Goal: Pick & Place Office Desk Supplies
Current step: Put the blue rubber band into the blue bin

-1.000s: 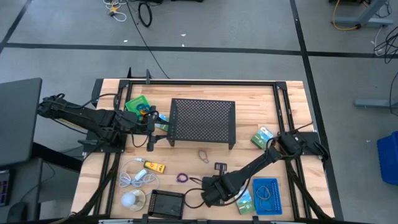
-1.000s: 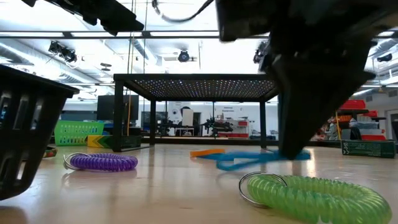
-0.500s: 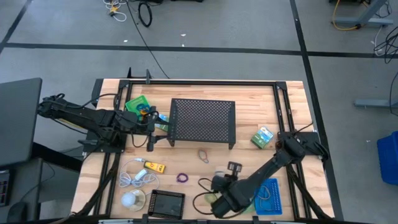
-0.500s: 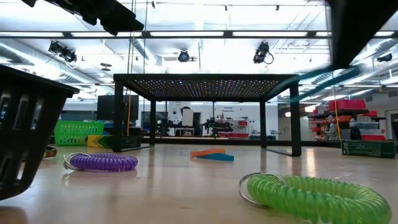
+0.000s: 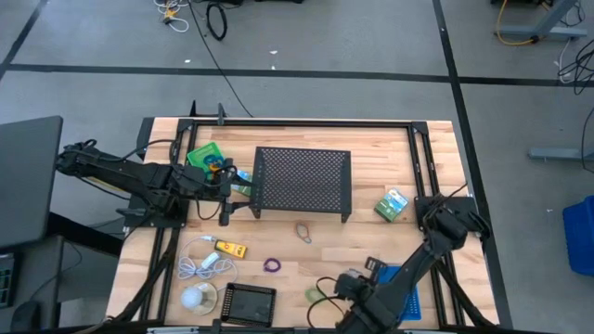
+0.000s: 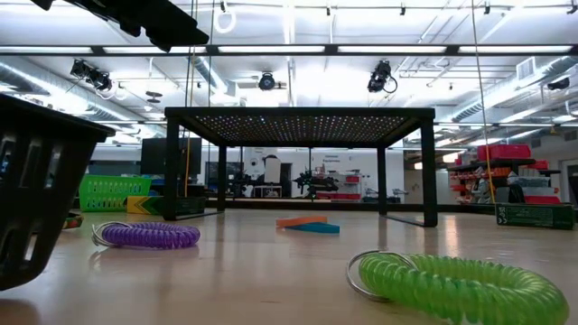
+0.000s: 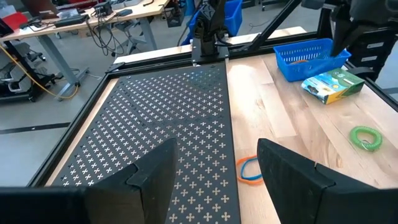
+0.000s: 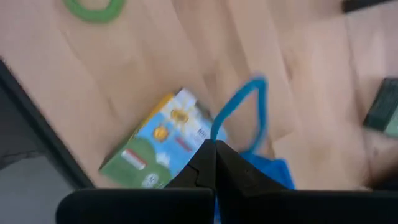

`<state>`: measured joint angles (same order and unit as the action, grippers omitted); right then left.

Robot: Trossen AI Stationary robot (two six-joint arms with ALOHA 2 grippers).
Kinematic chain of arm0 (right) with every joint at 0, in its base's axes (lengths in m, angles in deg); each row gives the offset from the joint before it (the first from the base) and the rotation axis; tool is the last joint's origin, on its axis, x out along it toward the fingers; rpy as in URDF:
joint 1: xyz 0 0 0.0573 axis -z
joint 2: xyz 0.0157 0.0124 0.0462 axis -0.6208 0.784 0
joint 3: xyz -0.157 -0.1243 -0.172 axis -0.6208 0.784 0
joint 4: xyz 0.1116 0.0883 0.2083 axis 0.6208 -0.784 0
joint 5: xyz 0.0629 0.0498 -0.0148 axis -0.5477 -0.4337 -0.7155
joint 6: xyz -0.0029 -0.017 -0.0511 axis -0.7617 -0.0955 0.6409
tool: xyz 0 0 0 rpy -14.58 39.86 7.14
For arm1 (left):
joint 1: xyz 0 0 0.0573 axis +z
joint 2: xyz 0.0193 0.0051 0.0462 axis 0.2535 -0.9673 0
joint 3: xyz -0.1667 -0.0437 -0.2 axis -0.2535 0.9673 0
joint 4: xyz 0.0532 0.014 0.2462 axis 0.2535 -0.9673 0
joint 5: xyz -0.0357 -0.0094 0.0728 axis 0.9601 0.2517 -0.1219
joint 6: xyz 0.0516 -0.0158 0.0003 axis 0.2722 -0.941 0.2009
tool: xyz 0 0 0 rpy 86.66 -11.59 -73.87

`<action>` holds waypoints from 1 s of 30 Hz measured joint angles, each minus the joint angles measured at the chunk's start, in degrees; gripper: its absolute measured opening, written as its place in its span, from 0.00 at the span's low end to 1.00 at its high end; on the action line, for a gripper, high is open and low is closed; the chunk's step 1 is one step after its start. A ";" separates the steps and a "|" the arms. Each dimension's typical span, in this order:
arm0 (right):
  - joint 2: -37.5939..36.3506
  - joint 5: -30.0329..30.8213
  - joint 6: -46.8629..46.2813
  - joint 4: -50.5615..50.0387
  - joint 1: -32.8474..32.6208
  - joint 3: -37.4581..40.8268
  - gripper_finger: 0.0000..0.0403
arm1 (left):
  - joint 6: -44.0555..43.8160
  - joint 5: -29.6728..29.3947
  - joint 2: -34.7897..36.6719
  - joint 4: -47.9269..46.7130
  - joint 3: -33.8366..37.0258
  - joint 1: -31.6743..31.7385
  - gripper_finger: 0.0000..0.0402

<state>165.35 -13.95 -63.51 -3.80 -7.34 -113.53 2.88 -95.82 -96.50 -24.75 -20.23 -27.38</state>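
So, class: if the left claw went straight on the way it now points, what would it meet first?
Probably the black perforated shelf: its top fills the left wrist view just ahead of the open left claw. Whether the claw would strike its edge or skim over the top, I cannot tell.

Seen from above, the table holds three green-blue packets: one at upper left [image 5: 206, 154], one at right of centre [image 5: 393, 204] and one by the blue tray, seen in the left wrist view [image 7: 334, 85]. There are two small trays, one blue [image 5: 406, 289] and one black [image 5: 251, 302]. Loops number four: green [image 5: 318, 294], purple [image 5: 272, 265], grey [image 5: 304, 231] and a blue one [image 8: 242, 115].
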 joint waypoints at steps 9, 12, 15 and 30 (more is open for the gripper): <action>0.00 -3.17 1.80 -0.01 -3.71 0.00 0.00 | 0.99 2.55 0.00 0.00 0.00 -0.02 0.57; 0.00 -6.18 0.08 -0.01 -3.92 0.00 0.00 | 0.80 2.61 0.00 0.00 0.00 0.00 0.57; -0.09 -10.79 -1.93 0.59 -4.20 0.94 0.00 | 0.76 2.61 0.00 -0.01 0.00 0.00 0.57; 0.02 -32.11 -6.35 1.55 -4.71 14.39 0.00 | 0.63 3.63 -0.04 -0.04 0.00 0.00 0.57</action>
<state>165.37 -46.06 -69.87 -2.25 -12.06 -99.14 3.50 -92.19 -96.54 -24.78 -20.23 -27.38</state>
